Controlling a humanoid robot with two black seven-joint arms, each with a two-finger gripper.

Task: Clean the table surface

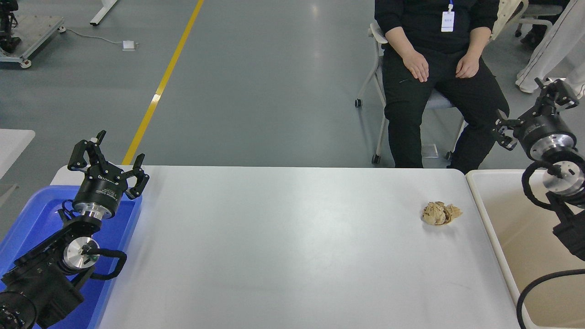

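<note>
table (pixel 283 246) fills the middle, wide and white | paper ball (pixel 440 213) sits at its 3 o'clock, near the bin (pixel 480 201), an easy drop we guess | our right gripper (pixel 534 107) is up high, fingers spread, holding nothing | left gripper (pixel 107 157) parked at 9 o'clock over the tray (pixel 27 219), spread, empty

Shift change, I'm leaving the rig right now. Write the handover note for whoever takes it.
Left gripper: open, empty, parked over the blue tray at the table's left end.
Right gripper: open, empty, raised beyond the far right corner, above the beige bin.
Table: one crumpled brown paper wad lies near its right end, close to the bin; nothing else on it.
Done: nothing that shows; both grippers hold nothing.
Left: probably pick up the wad with the right gripper and drop it in the bin.
Note: a person sits just past the far edge.
</note>
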